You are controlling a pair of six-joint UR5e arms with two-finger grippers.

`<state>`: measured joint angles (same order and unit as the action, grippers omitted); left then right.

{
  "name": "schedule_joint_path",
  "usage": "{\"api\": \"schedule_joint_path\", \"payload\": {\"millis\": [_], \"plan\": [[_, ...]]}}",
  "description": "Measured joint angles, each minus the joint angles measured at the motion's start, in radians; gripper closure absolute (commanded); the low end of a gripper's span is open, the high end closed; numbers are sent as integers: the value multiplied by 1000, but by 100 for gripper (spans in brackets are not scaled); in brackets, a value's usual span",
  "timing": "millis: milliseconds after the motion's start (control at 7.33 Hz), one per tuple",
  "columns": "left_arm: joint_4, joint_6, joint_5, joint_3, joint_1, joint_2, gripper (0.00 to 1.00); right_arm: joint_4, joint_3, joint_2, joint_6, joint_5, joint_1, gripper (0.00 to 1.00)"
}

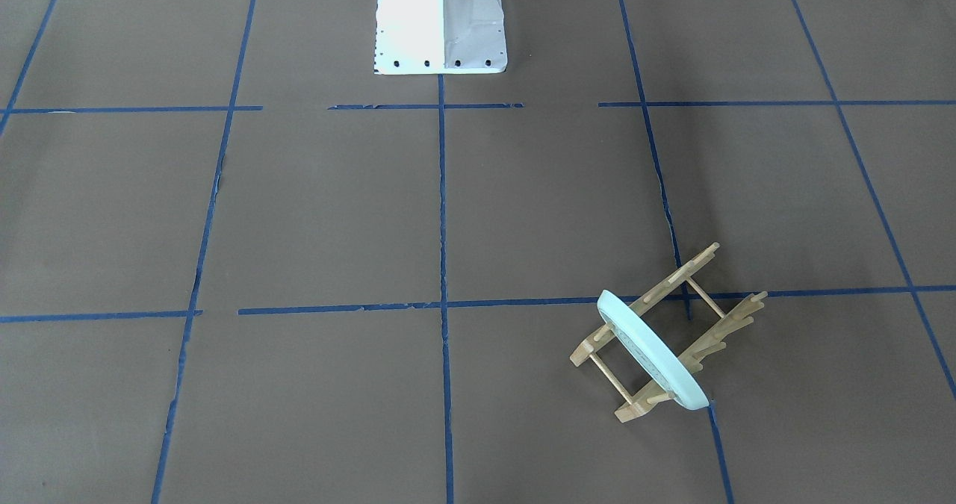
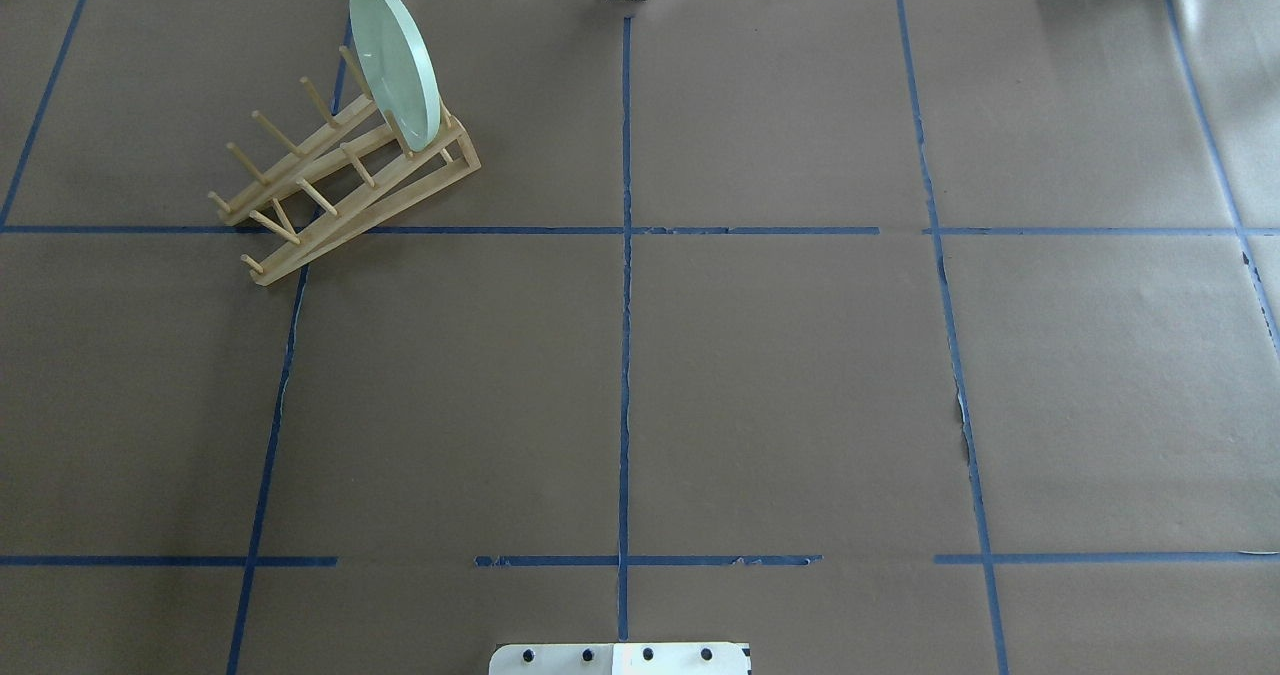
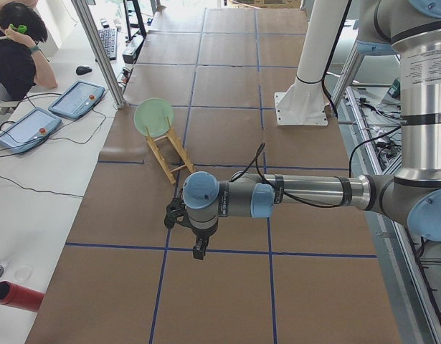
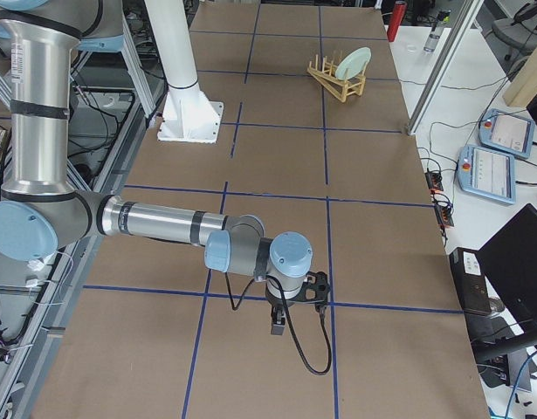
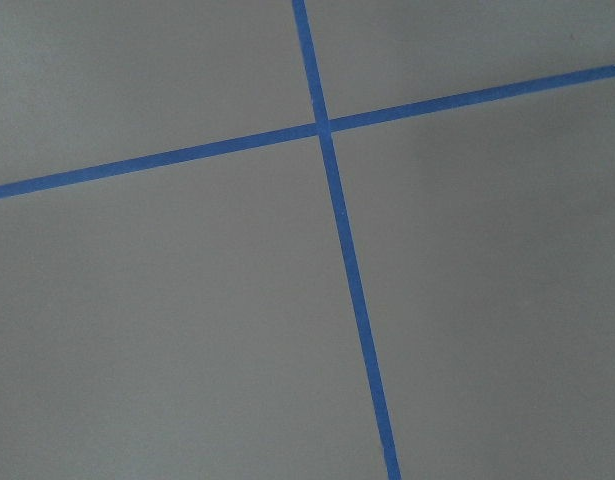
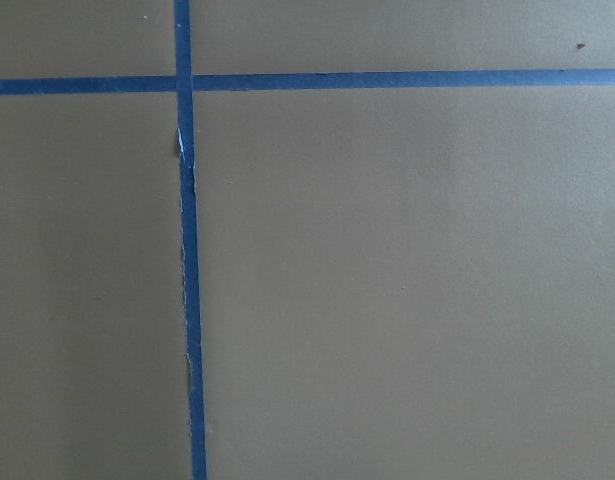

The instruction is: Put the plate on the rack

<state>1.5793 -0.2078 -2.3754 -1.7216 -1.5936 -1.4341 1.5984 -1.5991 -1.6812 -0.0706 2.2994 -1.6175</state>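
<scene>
Near edge, centre: white base mount [image 2: 620, 658].
Left end of bench: left gripper [image 3: 199, 251], pointing down above the brown paper [image 2: 780, 385] and a crossing of blue tape lines [image 5: 323, 124]; finger spacing cannot be told.
Right end of bench: right gripper [image 4: 278, 326], pointing down above the paper; finger spacing cannot be told.
Far-left corner: rack [image 2: 340, 190], 2 wooden rails, set at an angle to the tape lines.
Farthest slot of rack: plate [image 2: 395, 65], on edge between pegs.

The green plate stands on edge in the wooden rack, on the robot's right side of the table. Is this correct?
No. The plate does stand on edge in the rack, but on the robot's left side of the table; the overhead exterior view shows it.
</scene>
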Motion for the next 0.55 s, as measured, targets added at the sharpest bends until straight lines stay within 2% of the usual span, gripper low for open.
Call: {"api": "schedule_joint_path", "payload": {"millis": [545], "plan": [[3, -7, 23, -10, -12, 6, 0, 0, 0, 0, 0, 0, 0, 0]]}}
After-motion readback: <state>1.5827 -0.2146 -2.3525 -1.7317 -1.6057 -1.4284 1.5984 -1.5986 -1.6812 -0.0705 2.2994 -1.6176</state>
